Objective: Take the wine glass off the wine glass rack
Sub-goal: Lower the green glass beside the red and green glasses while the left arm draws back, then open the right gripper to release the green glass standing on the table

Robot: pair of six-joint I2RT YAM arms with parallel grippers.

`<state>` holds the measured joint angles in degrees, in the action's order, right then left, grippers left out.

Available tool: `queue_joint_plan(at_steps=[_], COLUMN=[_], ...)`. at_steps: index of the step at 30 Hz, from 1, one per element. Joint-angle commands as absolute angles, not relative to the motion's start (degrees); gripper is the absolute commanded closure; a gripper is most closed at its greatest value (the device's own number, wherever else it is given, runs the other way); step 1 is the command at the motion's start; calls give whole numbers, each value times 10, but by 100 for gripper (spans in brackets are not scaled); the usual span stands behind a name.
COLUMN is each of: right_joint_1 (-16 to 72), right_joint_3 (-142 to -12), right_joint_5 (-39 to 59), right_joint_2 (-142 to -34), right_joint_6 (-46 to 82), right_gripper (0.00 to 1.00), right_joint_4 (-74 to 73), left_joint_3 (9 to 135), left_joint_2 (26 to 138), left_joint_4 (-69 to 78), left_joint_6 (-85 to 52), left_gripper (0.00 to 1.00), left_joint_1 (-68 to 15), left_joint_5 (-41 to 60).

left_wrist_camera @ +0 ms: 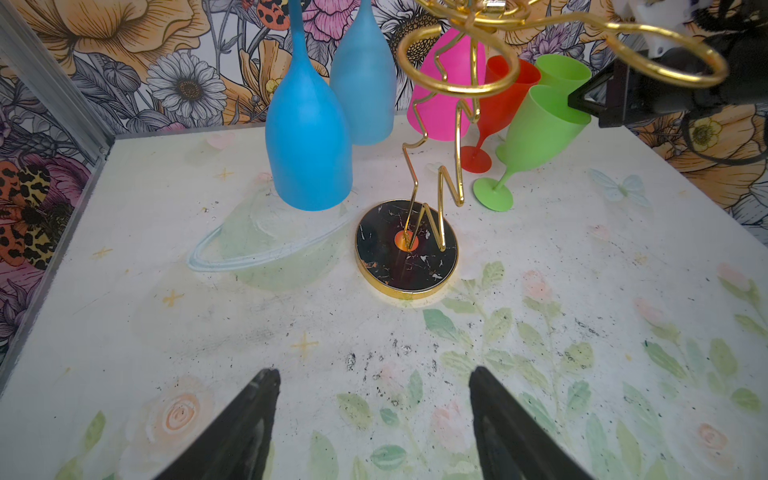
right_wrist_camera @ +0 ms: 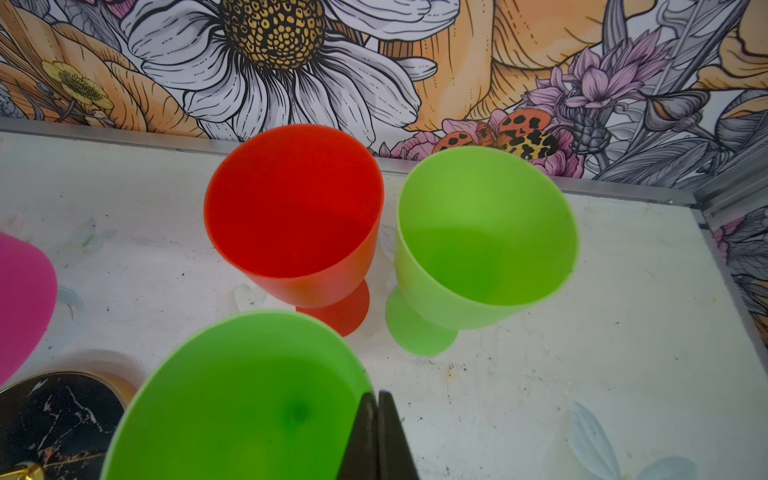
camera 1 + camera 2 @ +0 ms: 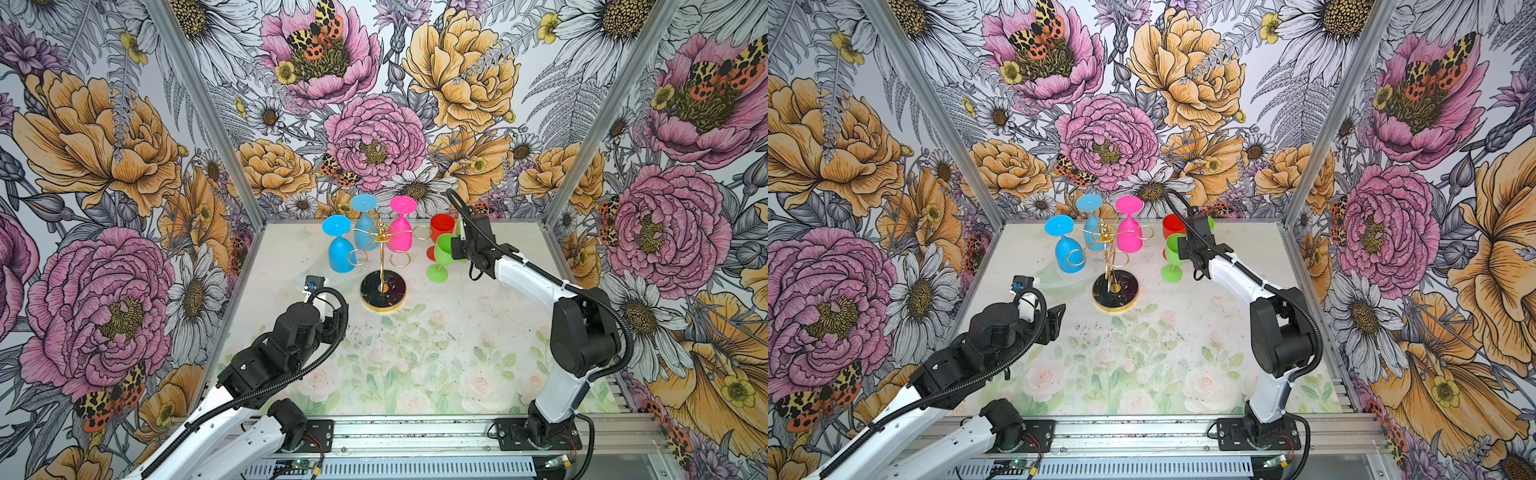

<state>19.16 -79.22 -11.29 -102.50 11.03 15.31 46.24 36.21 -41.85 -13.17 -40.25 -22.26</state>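
Standing the green glass level on the table looks like the step in hand — it leans in the left wrist view, its foot at or just over the surface; I cannot tell which. Best to bring it upright, settle the foot flat, then let go and draw straight up so the rim is not dragged. The rack stands in the upper middle of both top views, left of that glass and apart from it. Three glasses hang on it foot-up: a blue glass at its left, a pale blue glass and a pink glass behind. A red glass and a second green glass stand just beyond the held one, close enough to be knocked — the empty rack loop nearby too. The right gripper has its fingers pressed together on the green glass's rim. The left gripper, fingers wide apart and holding nothing, hovers below and left of the rack's base.
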Motion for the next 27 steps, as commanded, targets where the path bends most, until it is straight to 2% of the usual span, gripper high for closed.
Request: queue_joint_plan(at_steps=[1, 27], right_joint_1=[194, 197], right_joint_3=[-815, -832], right_joint_5=[-129, -84], right_joint_2=[-1034, -1048], right_joint_6=[101, 111], right_gripper=[100, 95], right_joint_4=[154, 168], left_joint_3=[453, 468], left_joint_2=[355, 355], left_joint_4=[-419, -420], left_joint_6=[-134, -128], left_gripper=[26, 26], left_joint_1=[-396, -373], left_joint_5=[-208, -194])
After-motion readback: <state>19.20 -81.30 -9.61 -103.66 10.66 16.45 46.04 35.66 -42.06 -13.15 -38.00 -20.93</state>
